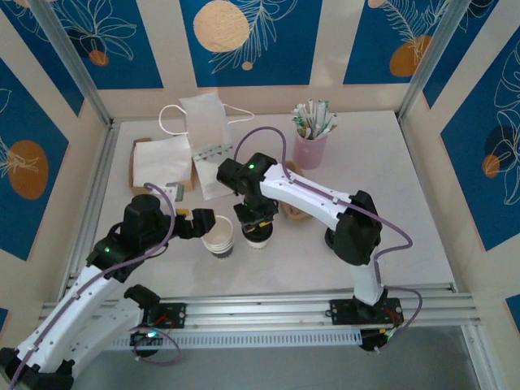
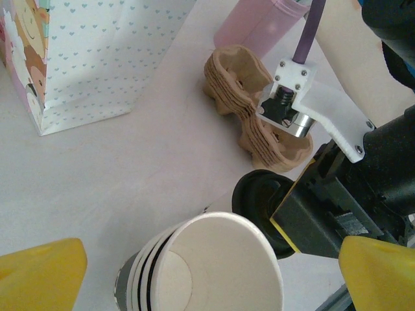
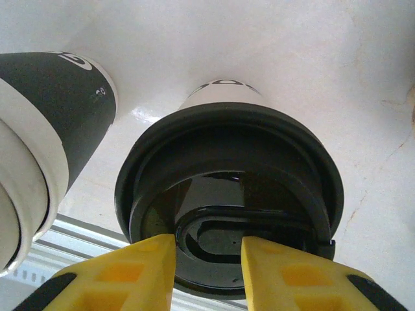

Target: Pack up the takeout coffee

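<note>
Release stage: the right gripper [image 3: 207, 245], jaws narrow, sits atop the coffee [image 3: 228, 155] upright on the surface [image 1: 390, 211], perhaps pinching it; the left gripper [image 2: 207, 278] gapes wide; next the right jaws need to open, leaving the coffee there.

One lidded coffee [image 3: 227, 188], one cup stack [image 1: 218, 236], one pink tumbler [image 1: 309, 149].

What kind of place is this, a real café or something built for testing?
Most likely a robot test cell dressed as a coffee counter. An aluminium frame rail edges the white table, printed blue wall panels surround it, and a lidded coffee cup and a stack of paper cups stand on it.
</note>
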Robot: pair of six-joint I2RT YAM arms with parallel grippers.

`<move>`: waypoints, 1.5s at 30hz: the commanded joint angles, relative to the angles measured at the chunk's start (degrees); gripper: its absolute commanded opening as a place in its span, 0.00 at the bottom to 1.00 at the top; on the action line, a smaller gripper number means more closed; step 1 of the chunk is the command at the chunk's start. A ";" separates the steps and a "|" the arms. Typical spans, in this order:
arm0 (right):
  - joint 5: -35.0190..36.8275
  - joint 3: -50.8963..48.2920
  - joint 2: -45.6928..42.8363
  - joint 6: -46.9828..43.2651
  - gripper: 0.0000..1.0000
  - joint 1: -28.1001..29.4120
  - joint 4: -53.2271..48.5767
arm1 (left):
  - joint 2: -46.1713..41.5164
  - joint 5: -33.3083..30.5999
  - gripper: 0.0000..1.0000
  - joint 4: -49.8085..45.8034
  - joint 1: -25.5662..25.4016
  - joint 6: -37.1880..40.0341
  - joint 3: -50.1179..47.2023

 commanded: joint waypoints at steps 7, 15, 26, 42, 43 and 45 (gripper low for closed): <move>-0.45 5.11 -2.30 0.53 0.38 0.71 -3.58 | 0.82 0.65 1.00 0.64 0.88 -0.60 3.04; 3.13 7.38 -13.30 0.15 0.60 0.67 -1.65 | -1.64 0.72 1.00 -2.41 0.92 -0.61 9.45; 3.25 -14.61 -45.54 2.03 0.92 0.22 8.90 | -11.10 -1.94 1.00 -11.26 0.87 -3.54 16.21; -6.79 -39.81 -77.73 12.12 0.99 -0.07 12.58 | -20.74 0.08 1.00 -29.95 0.87 -13.62 22.54; -6.93 -40.37 -77.71 12.13 0.99 -0.06 12.95 | -21.31 0.12 1.00 -29.91 0.92 -14.01 22.29; -7.11 -40.85 -76.90 11.79 0.99 -0.08 13.43 | -22.06 0.69 1.00 -29.64 0.88 -14.26 21.83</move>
